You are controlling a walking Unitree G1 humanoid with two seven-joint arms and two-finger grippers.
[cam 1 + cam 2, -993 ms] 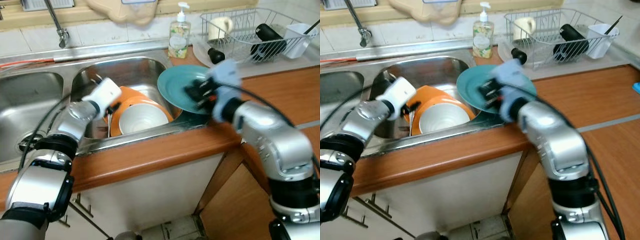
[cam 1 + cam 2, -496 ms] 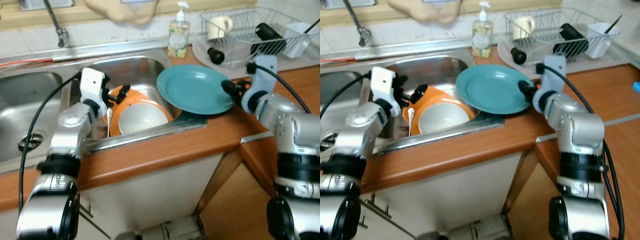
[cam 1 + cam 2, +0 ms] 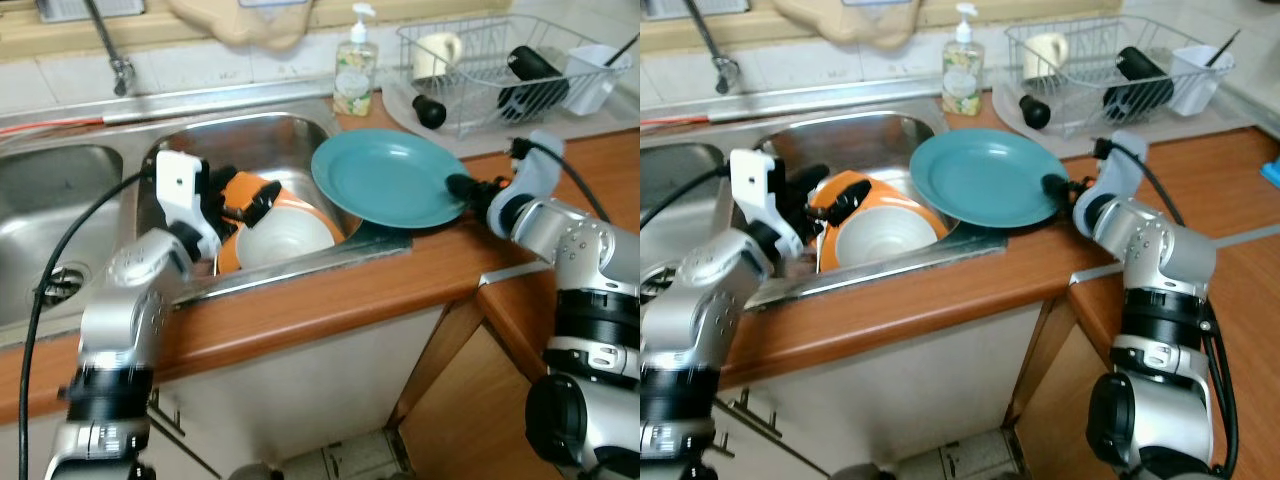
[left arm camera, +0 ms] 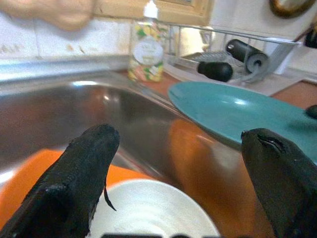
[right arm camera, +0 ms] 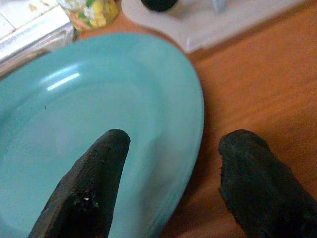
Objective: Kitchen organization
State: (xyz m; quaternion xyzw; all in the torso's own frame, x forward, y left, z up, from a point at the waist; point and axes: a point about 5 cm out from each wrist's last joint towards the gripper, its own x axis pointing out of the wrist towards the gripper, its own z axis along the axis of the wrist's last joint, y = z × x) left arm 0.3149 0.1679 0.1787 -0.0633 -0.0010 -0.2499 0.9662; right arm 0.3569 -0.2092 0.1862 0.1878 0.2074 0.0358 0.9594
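1. The teal plate (image 3: 388,178) lies half on the wooden counter (image 3: 330,290) and half over the right rim of the sink (image 3: 250,140); its near left edge hangs above the basin.
2. The right gripper (image 5: 166,178) is at the plate's right rim with its fingers spread wide, one over the plate's face and the other over the counter. Whether either finger touches the plate cannot be made out.
3. The left gripper (image 4: 183,168) hangs over the sink basin, fingers wide apart and holding nothing, just above the white bowl (image 3: 285,237).
4. The white bowl sits inside an orange bowl (image 3: 855,195); the left wrist housing and fingers hide the orange bowl's left side.
5. A soap bottle (image 3: 355,75) stands on the far side behind the plate.
6. A wire dish rack (image 3: 480,70) sits far right, holding a cream mug (image 3: 438,55), a black bottle (image 3: 530,75) and a white cup (image 3: 590,80).
7. A black object (image 3: 430,110) lies beside the rack; what it is cannot be told.
8. The faucet (image 3: 110,50) is cut off at the top.
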